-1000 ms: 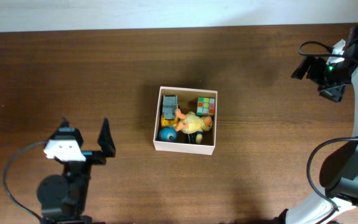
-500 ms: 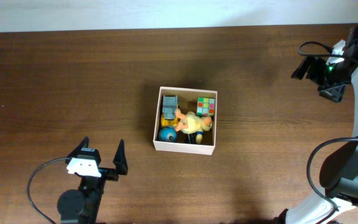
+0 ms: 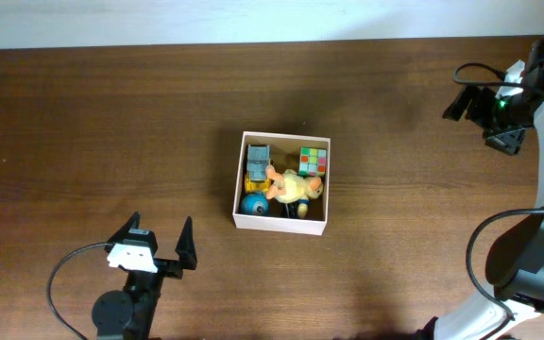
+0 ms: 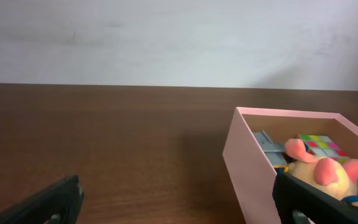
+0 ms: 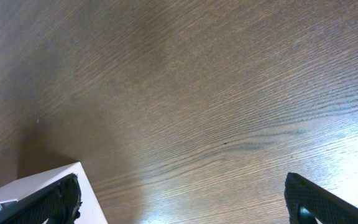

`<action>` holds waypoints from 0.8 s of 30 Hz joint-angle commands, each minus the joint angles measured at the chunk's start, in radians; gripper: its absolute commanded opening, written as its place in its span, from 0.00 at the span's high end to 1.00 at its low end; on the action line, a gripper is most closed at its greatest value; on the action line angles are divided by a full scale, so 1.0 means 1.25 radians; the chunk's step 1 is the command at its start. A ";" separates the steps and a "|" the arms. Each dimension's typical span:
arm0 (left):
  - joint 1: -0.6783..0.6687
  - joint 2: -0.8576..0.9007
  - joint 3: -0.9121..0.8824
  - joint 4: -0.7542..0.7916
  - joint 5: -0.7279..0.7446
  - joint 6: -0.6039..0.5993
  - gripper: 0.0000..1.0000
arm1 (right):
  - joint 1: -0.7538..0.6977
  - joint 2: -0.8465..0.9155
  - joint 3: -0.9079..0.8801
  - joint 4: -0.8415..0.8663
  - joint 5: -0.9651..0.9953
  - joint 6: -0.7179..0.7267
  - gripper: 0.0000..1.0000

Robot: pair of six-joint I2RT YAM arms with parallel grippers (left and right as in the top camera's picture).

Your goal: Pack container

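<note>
While the left gripper point(image 3: 160, 238) and right gripper point(image 3: 480, 121) gape wide and empty, a low left swing could shove the container point(image 3: 280, 225).

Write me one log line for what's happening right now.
container: holds toys | left gripper: open, empty, apart from container | right gripper: open, empty, over bare table

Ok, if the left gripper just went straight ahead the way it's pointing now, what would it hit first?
Probably nothing: only bare table lies ahead of the left gripper. The container sits off to its right, though the wrist view suggests a close pass.
</note>
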 commanded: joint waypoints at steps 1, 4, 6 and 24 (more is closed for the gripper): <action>-0.004 -0.008 -0.006 0.002 0.012 0.016 0.01 | -0.005 -0.016 0.011 -0.001 -0.008 0.006 0.01; -0.004 -0.008 -0.006 0.002 0.012 0.016 0.01 | -0.005 -0.016 0.011 -0.001 -0.007 0.006 0.01; -0.004 -0.008 -0.006 0.002 0.012 0.016 0.01 | -0.005 -0.016 0.011 -0.001 -0.007 0.006 0.01; -0.004 -0.008 -0.006 0.002 0.012 0.016 0.01 | 0.007 -0.078 0.011 0.000 -0.007 0.006 0.01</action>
